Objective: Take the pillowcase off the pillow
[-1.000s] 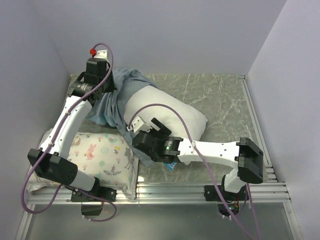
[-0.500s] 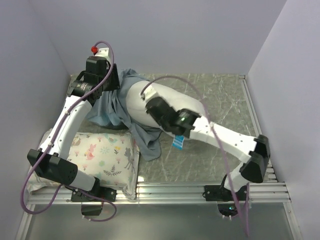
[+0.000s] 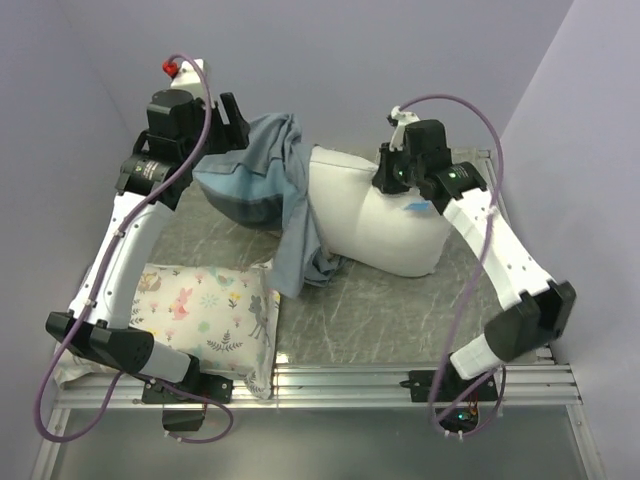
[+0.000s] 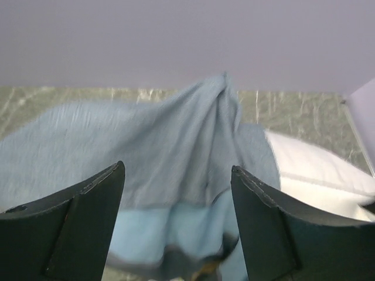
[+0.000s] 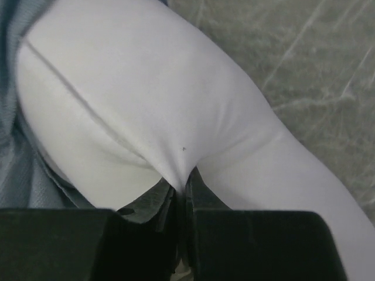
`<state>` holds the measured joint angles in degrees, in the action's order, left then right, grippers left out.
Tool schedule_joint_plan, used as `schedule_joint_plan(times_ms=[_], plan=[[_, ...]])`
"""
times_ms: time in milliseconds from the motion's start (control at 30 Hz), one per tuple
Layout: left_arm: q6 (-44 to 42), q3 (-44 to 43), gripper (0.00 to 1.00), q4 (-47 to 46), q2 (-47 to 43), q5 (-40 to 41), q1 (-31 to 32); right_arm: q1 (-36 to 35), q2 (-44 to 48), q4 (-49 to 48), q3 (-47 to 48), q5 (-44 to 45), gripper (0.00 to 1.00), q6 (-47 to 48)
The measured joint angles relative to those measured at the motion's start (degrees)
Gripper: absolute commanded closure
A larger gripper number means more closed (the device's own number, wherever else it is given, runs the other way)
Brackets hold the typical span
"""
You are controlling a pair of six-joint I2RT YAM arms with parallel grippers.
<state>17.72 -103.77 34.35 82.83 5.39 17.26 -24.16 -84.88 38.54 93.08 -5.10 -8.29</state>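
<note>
Right now my right tool [image 5: 180,190] is pinched tight on a fold of the plain white pillow [image 3: 375,215], which sits toward the far right of the table [image 3: 420,300]. Its small blue tag [image 3: 418,207] is just beside my wrist. My left tool [image 4: 177,168] stands wide, fingers well apart, with the pillowcase [image 3: 262,175] bunched just ahead of it, the slate-blue inside showing. I cannot tell whether the fabric touches a finger. The cover drapes against the pillow's left end and trails down to the table. A floral deer-print pillow [image 3: 205,310] lies by my left arm.

Pillowcase [image 3: 255,175] left of pillow [image 3: 385,225], touching
</note>
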Motion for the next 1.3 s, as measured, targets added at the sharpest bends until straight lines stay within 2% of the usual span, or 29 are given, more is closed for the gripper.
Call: schedule_joint_plan(times_ms=[100,233,367,533,600,667,700,733,767,933,1200,1300], plan=[[0.57,5.16,0.21,-1.55,-0.5,-0.87,0.13,5.14,-5.95,-2.99,-3.96,-4.57,1.0,-2.32],[2.75,15.74,0.19,-5.79,-0.59,-3.19,0.35,7.37,-12.68,-10.08,-3.98,-5.51,1.0,-3.76],[5.57,25.24,0.16,-10.25,0.39,-6.19,0.48,7.89,-13.64,-13.68,-3.91,-4.48,1.0,-4.37],[9.05,28.48,0.17,-17.49,3.8,-9.09,0.48,6.47,-13.46,-14.73,-4.37,-2.38,1.0,-4.46],[10.62,28.59,0.23,-20.76,5.14,-9.51,0.48,5.68,-13.0,-15.15,-4.87,-1.44,1.0,-4.44],[11.96,28.48,0.47,-23.1,6.38,-8.94,0.48,5.05,-11.91,-15.47,-5.99,-0.66,1.0,-4.31],[12.48,28.04,0.65,-23.43,7.21,-8.04,0.46,4.79,-11.19,-15.54,-6.58,-0.26,1.0,-4.31],[13.09,27.15,0.93,-23.3,8.33,-6.62,0.48,4.61,-10.38,-15.63,-7.3,-0.04,1.0,-4.31],[13.51,25.83,1.0,-22.82,9.81,-4.92,0.46,4.5,-9.64,-15.63,-7.8,0.17,1.0,-4.31],[14.47,20.9,1.0,-21.29,14.47,1.16,-1.05,4.04,-4.9,-13.84,-9.22,2.23,1.0,-4.35],[18.18,20.9,1.0,-19.17,14.32,3.8,-16.68,6.1,1.51,-7.32,-9.18,0.66,1.0,-5.92],[19.28,20.92,1.0,-17.46,13.29,3.15,-18.86,7.48,3.32,-5.2,-8.98,-1.2,1.0,-6.49]])
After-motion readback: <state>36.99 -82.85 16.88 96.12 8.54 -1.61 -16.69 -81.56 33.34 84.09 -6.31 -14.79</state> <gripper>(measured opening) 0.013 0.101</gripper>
